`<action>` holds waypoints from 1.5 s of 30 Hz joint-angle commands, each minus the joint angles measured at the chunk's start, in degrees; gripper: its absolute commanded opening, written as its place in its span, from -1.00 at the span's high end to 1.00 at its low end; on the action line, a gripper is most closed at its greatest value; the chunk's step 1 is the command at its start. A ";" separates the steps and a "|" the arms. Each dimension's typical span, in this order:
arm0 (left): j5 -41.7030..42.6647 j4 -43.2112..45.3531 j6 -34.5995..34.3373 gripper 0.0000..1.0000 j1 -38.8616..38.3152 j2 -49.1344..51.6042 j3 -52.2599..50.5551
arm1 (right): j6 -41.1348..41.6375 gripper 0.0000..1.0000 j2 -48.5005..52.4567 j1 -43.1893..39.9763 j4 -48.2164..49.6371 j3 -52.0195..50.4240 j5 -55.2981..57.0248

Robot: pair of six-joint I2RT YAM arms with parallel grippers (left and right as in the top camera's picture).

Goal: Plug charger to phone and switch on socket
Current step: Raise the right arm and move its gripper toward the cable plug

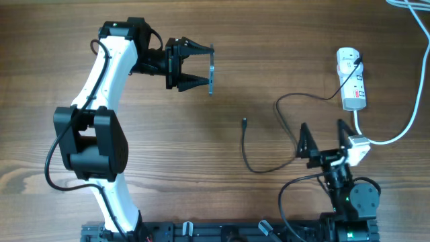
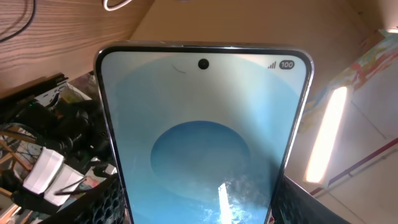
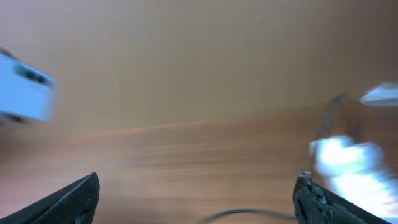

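Overhead view showed the left gripper (image 1: 201, 67) clamped on the phone (image 1: 211, 70), which stood edge-on to the camera, well apart from the socket (image 1: 351, 81). The phone was lifted, not rested on its edge. The left wrist view confirmed the grip: textured fingers (image 2: 109, 199) pressed both long edges, and the screen was lit, with a battery reading of 100.

The right gripper (image 1: 324, 138) sat near the socket, on its robot-base side, with its jaws spread and nothing between them. The right wrist view was motion-blurred but showed the same wide gap.

The charger (image 1: 244, 144) ran from the socket in a loose loop. Its plug tip (image 1: 244, 122) lay free on the table, between the socket and the phone. A thick white cord (image 1: 403, 131) left the socket on the side away from the phone.

We judged the step in hand to be fetching the plug, with the phone already secured. The next move called for the right gripper to travel from beside the socket to the plug tip and pinch it squarely. The socket's switch state could not be read.

The table (image 1: 201, 168) was brown wood grain. Behind the phone we saw a pale ceiling (image 2: 249, 25), a lit tube lamp (image 2: 329, 134) and cluttered equipment.
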 commanded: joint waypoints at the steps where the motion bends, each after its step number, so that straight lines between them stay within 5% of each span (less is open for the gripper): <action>1: 3.21 -0.24 -0.11 -0.31 0.31 -2.01 1.42 | 35.54 -1.00 -0.50 0.28 0.61 -0.07 -12.79; 3: 3.21 -0.24 -0.11 -0.31 0.31 -2.01 1.42 | 44.22 -0.99 -0.50 0.28 4.44 -0.07 -16.17; 8: 3.21 -0.20 0.11 -0.31 0.31 -2.01 1.42 | 40.92 -0.99 -0.50 0.26 25.97 0.61 -23.06; 10: 3.21 -0.22 0.11 -0.31 0.31 -2.01 1.42 | 40.94 -0.99 -0.46 0.26 27.17 3.72 -23.04; 14: 3.21 -0.22 0.11 -0.31 0.31 -2.01 1.42 | 32.52 -1.00 2.80 0.26 20.13 13.77 -25.92; 24: 3.19 -0.20 0.11 -0.31 0.31 -2.01 1.42 | 3.58 -1.00 31.17 0.26 -18.99 50.42 -38.77; 26: 3.19 -0.20 0.11 -0.30 0.31 -2.01 1.42 | 6.14 -1.00 35.45 0.28 -16.92 52.96 -44.15; 31: 3.06 -0.22 0.09 -0.30 0.31 -2.01 1.42 | 31.32 -0.99 43.87 0.28 -8.37 53.09 -55.39; 34: 3.06 -0.22 0.09 -0.30 0.31 -2.01 1.42 | 30.18 -0.90 46.80 0.28 -1.29 53.09 -62.47; 39: 3.04 -0.17 0.11 -0.30 0.31 -2.01 1.42 | 30.47 -0.90 46.36 0.28 -1.22 53.11 -58.82; 45: 3.04 -0.17 0.11 -0.30 0.31 -2.01 1.42 | 26.03 -0.91 46.29 0.28 -10.82 53.11 -47.10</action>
